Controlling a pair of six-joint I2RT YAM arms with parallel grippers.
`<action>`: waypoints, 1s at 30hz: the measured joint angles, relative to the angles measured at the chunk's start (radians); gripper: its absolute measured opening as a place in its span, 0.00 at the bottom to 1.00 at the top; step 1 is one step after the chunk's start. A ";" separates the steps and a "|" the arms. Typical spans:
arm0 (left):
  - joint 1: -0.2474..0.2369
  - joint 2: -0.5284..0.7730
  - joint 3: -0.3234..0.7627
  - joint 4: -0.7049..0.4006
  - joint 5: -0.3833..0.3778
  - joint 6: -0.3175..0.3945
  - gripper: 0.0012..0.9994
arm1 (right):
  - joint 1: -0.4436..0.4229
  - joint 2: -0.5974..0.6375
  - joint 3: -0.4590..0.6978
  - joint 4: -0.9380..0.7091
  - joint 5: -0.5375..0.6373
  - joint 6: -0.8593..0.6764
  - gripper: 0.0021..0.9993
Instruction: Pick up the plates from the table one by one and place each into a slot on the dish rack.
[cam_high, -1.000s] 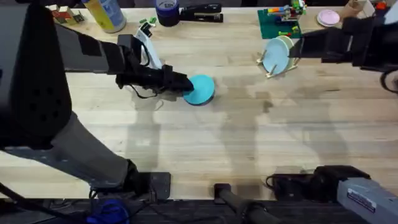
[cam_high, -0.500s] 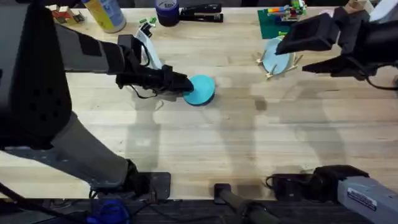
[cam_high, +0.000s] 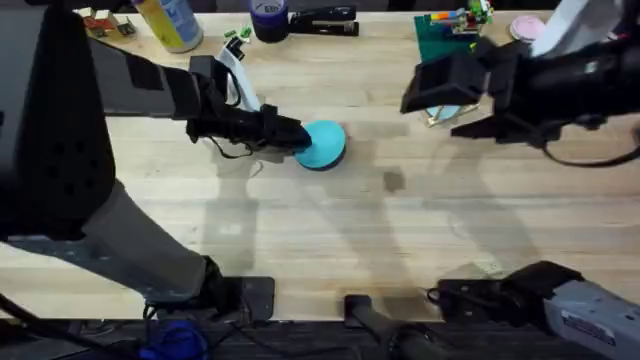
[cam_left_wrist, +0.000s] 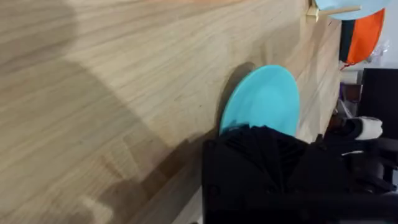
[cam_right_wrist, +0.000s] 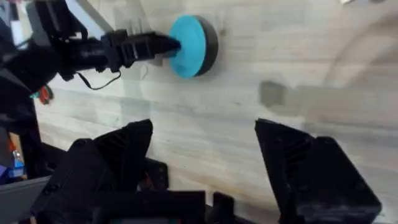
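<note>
A turquoise plate (cam_high: 324, 144) is held by its rim in my left gripper (cam_high: 292, 136), which is shut on it just above the table (cam_high: 330, 230). In the left wrist view the plate (cam_left_wrist: 266, 98) sticks out past the black fingers (cam_left_wrist: 261, 155) and casts a shadow on the wood. My right gripper (cam_high: 450, 108) hovers open over the dish rack (cam_high: 434, 120), hiding most of it and of a pale blue plate (cam_high: 443, 111) in it. In the right wrist view the right gripper (cam_right_wrist: 211, 168) gapes wide, with the turquoise plate (cam_right_wrist: 186, 45) far off.
Along the far edge stand a yellow and blue bottle (cam_high: 170, 20), a dark blue cup (cam_high: 268, 18), a black stapler (cam_high: 325, 20), a green baseplate with toy bricks (cam_high: 448, 38) and a pink plate (cam_high: 526, 28).
The right arm has swung left, now covering the rack. The left gripper and the turquoise plate have not moved.
</note>
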 joint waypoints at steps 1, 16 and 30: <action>0.000 0.000 0.000 0.000 0.000 0.000 0.04 | 0.026 0.000 0.000 0.000 0.011 0.025 1.00; 0.000 0.000 0.000 0.000 0.000 0.000 0.04 | 0.424 0.000 -0.081 0.016 0.289 0.511 1.00; 0.000 0.000 0.000 0.000 0.000 0.000 0.04 | 0.584 0.000 -0.304 0.343 0.434 0.831 1.00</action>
